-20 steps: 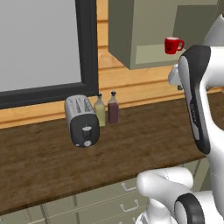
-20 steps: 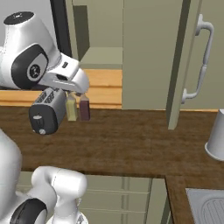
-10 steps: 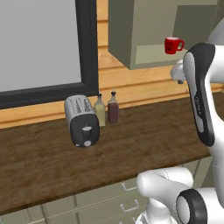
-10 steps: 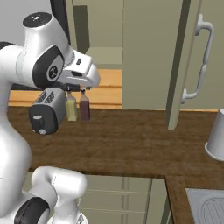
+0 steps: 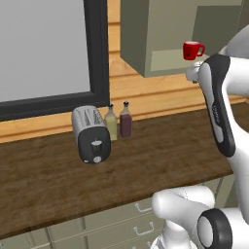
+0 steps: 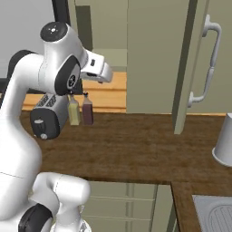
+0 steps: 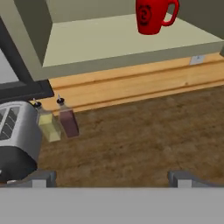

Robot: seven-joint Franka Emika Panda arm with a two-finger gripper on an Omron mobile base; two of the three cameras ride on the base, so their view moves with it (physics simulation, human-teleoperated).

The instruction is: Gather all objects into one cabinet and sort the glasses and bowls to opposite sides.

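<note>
Pincer: fingers spread wide apart, nothing between them, raised above the brown wooden table. Red mug: 1, glossy, upright on the pale shelf of the olive-green cabinet, ahead of and above the pincer, slightly right of its centre line, well apart from the fingertips, handle turned right. Bottles: 2, a pale yellow bottle and a dark brown bottle, side by side on the table, ahead and left of the pincer. Toaster: 1, silver, just left of the bottles
</note>
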